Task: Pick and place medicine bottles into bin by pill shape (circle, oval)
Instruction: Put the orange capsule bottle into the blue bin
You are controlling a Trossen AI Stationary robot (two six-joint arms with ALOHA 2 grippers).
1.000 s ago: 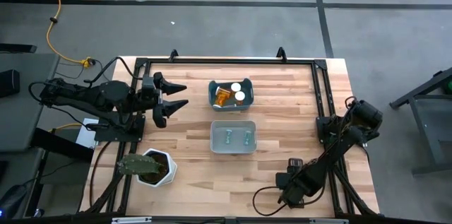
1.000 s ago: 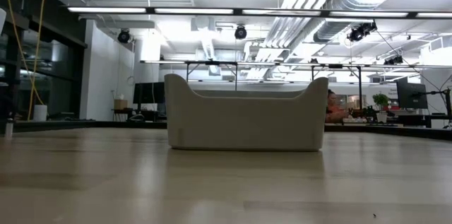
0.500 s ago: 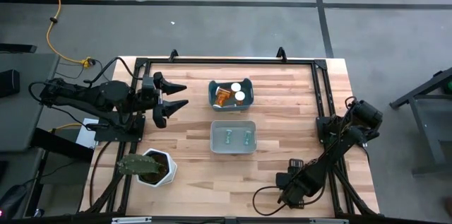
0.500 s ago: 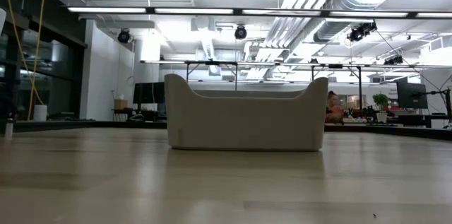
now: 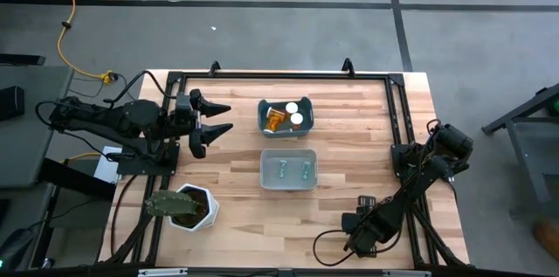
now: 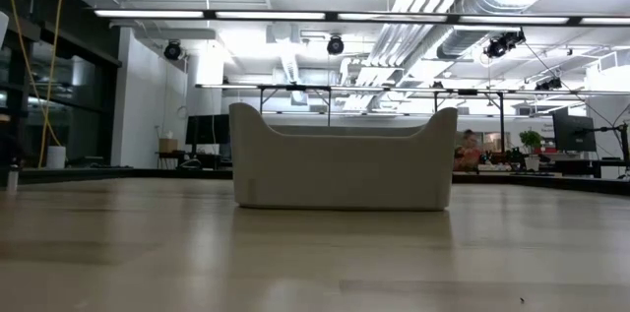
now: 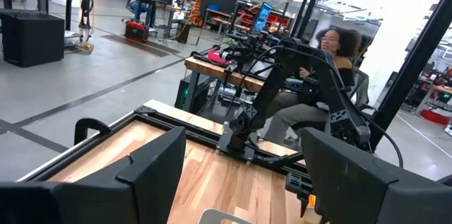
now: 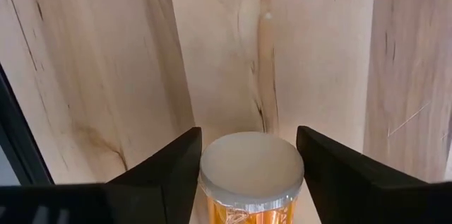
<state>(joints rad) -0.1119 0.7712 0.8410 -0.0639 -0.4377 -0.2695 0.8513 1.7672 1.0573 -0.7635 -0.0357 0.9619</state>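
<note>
The right gripper [image 5: 358, 244] sits low at the near edge of the pale wooden table [image 5: 349, 137], well to the near right of the clear rectangular plastic bin [image 5: 288, 169] at the table's middle. Its wrist view shows why it is down there: a translucent orange medicine bottle with a round white cap [image 8: 252, 174] stands between its two dark fingers [image 8: 166, 174], which flank the cap closely on either side. Whether they actually press the bottle cannot be told; they look set to clamp it for a lift toward a bin.

The clear bin holds two small greenish bottles [image 5: 294, 169] lying side by side, presumably one pill shape already sorted. To its near left stands a white hexagonal plant pot with a green plant [image 5: 185, 206], apart from the sorting and probably just clutter to avoid.

Just beyond the clear bin sits a blue-grey bin with raised end handles [image 5: 286, 116], holding an orange bottle on its side and two upright white-capped bottles [image 5: 294, 115], likely the other shape's pile. The low view sees one pale bin [image 6: 343, 170] broadside, hiding whatever lies behind it.

Left of the blue-grey bin, the left gripper [image 5: 218, 123] waits above the table with its jaws spread apart and holding nothing, pointing toward the bins, seemingly parked out of the right arm's way.
</note>
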